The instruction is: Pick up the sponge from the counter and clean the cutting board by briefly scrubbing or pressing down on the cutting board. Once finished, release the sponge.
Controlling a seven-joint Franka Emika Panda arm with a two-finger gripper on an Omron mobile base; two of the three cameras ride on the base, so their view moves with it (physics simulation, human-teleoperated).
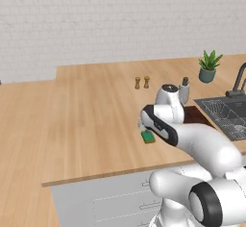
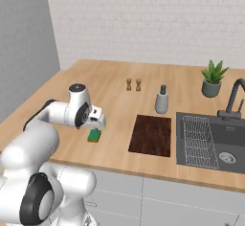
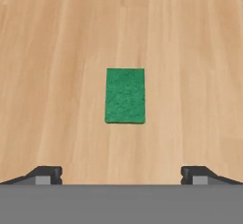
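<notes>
pincer (image 3: 121,175): tips spread wide, nothing between them, hanging right over the sponge
sponge (image 3: 125,95): flat on the worktop (image 3: 57,52), near the front edge, untouched
step: lining up the grab; next it probably needs a straight drop, then a squeeze
cutting board (image 2: 151,135): further right, beside the sink (image 2: 210,143)

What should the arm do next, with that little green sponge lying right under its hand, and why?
Probably lower straight down. In the hand view the sponge lies flat on the counter, centred ahead of the gripper, whose fingertips stand wide apart with nothing between them. The right base view shows the gripper above the sponge, not touching. Descending would bring the fingers to either side before closing.
</notes>
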